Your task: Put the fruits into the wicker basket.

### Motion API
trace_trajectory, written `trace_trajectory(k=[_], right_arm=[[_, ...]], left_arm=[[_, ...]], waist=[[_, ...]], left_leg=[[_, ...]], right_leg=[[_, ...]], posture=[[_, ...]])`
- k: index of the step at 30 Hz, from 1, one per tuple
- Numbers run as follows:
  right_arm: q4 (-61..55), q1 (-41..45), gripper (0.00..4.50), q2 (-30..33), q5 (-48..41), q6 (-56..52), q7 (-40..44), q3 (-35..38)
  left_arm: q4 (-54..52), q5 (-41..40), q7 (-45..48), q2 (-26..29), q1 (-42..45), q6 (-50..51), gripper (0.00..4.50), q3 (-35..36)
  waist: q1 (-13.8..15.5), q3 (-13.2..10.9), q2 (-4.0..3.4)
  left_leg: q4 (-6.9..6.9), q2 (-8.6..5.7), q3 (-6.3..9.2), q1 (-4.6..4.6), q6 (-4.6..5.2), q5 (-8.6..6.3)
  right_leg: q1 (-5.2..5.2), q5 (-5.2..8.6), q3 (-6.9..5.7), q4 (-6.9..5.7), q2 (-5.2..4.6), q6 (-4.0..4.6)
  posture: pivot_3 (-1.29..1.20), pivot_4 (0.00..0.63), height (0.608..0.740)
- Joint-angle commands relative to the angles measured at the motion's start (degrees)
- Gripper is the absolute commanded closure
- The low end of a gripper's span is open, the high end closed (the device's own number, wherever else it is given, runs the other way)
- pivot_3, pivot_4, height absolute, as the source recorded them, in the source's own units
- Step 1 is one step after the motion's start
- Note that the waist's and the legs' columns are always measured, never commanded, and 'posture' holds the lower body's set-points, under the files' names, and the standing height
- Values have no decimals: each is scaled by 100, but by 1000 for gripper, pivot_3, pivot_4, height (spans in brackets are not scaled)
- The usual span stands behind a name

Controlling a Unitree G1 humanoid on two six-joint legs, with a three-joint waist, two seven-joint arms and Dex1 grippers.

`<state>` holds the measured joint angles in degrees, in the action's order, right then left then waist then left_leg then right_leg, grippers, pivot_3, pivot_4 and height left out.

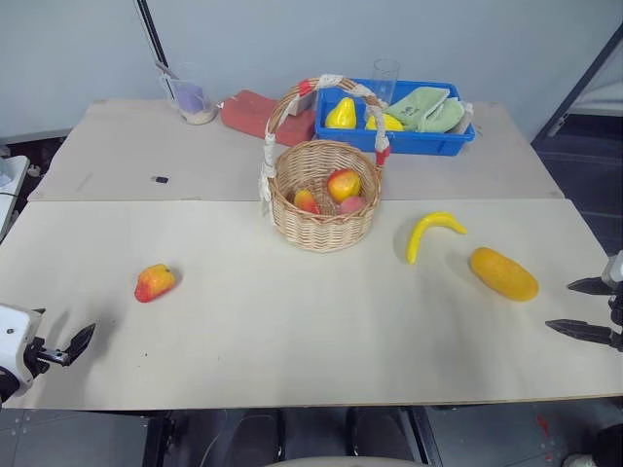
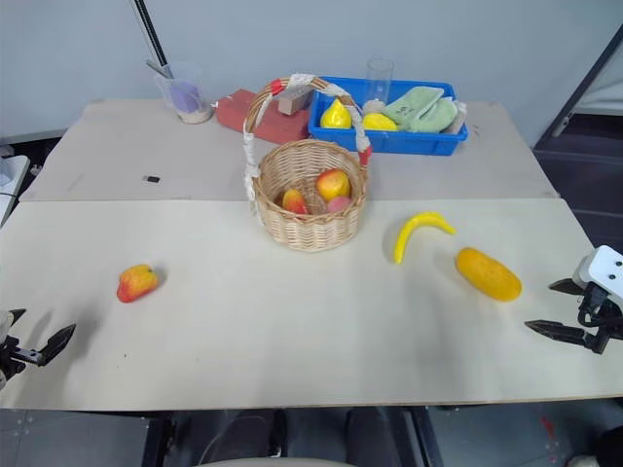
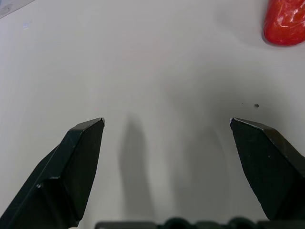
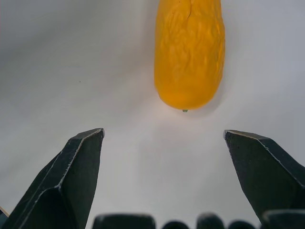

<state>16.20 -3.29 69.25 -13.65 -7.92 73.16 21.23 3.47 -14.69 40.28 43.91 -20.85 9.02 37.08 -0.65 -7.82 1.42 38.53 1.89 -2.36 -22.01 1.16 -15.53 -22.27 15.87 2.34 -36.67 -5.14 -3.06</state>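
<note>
Mango [image 4: 189,52] (wrinkled skin, right wrist view) lies before the spread right hand [image 4: 163,135]

The front half of the surface [image 1: 292,341] lies bare between the left gripper [image 3: 167,125] at the front-left corner and the right gripper [image 4: 163,134] at the right edge, both with fingers spread wide. A peach [image 1: 154,282] lies near the left one; a mango [image 1: 502,273] lies just ahead of the right, a banana [image 1: 431,232] beyond it. The basket [image 1: 323,226] stands mid-surface, its tall handle [image 1: 321,88] arching over the mouth. Behind it a bin [image 1: 394,141], cup [image 1: 191,94] and glass [image 1: 384,78] crowd the back edge.
</note>
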Motion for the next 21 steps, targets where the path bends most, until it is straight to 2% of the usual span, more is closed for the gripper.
trace_trajectory(k=[1, 15, 21], right_arm=[[-98, -6, 36, 19, -29, 34, -13, 141], [-333, 141, 36, -127, -403, -184, 9, 315], [-1358, 584, 36, -207, -1002, -805, 66, 201]], left_arm=[[-149, -77, 26, 51, 4, 129, 0, 49], [4, -451, 395, 49, 157, -296, 0, 390], [-412, -966, 263, -159, 369, 387, 0, 339]], waist=[[2, 0, 0], [-3, 0, 0], [-6, 0, -5]], left_leg=[[0, 0, 0, 0, 0, 0], [-1, 0, -1, 0, 0, 0], [-2, 2, 0, 3, 0, 0]], right_leg=[[0, 0, 0, 0, 0, 0], [0, 0, 0, 0, 0, 0], [0, 0, 2, -3, -1, 0]], posture=[[0, 150, 740], [0, 150, 740], [0, 150, 740]])
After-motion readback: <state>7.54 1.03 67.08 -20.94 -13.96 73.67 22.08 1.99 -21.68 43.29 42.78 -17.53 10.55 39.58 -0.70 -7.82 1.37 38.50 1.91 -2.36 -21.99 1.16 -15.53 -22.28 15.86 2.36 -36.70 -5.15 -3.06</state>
